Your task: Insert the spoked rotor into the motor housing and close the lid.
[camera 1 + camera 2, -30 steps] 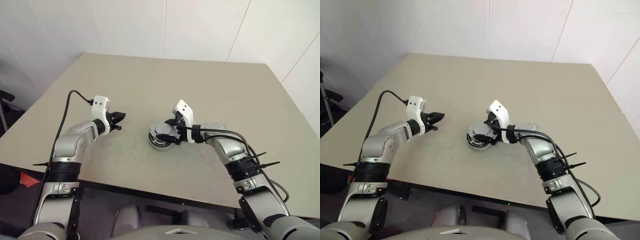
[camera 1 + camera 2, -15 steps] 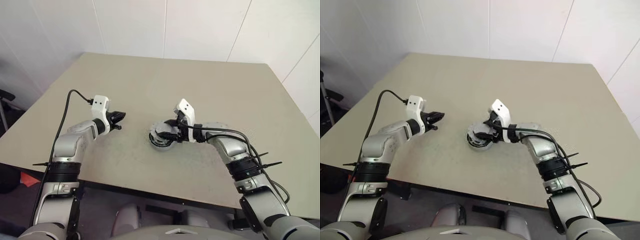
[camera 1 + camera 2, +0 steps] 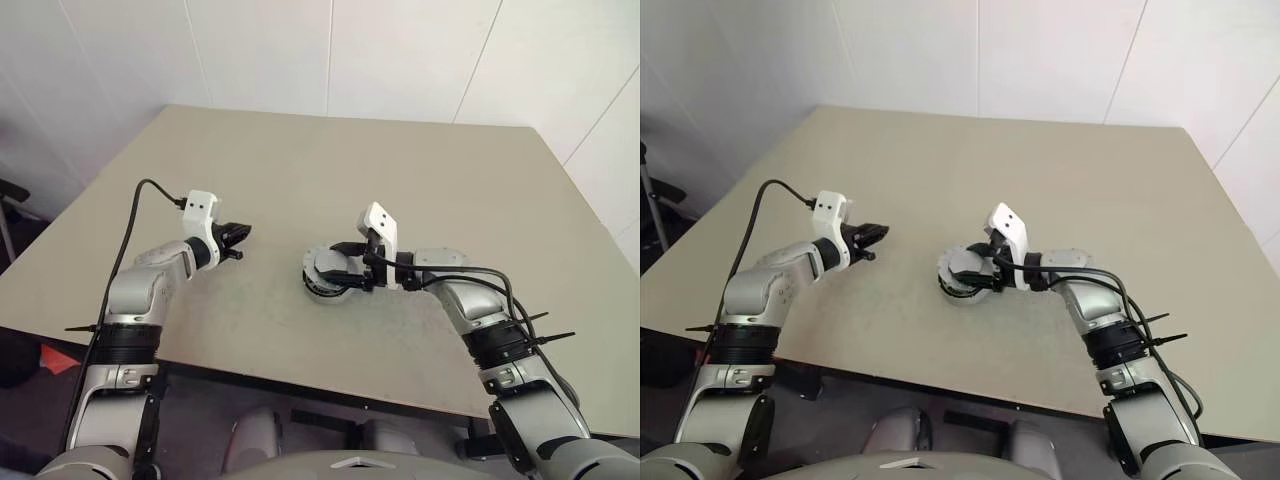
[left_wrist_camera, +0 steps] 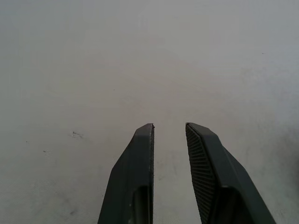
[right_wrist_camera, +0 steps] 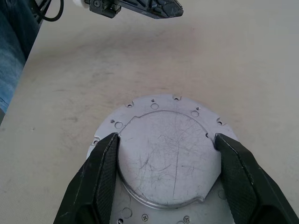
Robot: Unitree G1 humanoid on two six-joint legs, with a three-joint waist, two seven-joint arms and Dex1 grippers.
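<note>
The motor housing point(image 3: 320, 287) stands mid-table, a short silver cup. The lid point(image 5: 168, 154) lies flat on top of it, plain scratched grey face up. My right gripper point(image 5: 168, 142) reaches in from the right. One finger point(image 5: 100, 172) presses each side of the lid's raised round centre, so it is shut on the lid. The spoked rotor is hidden. My left gripper point(image 3: 240, 238) hovers over bare table well to the left of the housing. Its fingers point(image 4: 140, 158) stand a little apart with nothing between them.
The beige table point(image 3: 400, 180) stretches wide behind and to both sides of the housing. White walls close it in at the back. Past the table's left edge a strip of blue denim point(image 5: 11, 51) shows in the right wrist view.
My right gripper has swung a little to the right and turned, and its fingers have narrowed onto the lid. The left arm has kept still.
</note>
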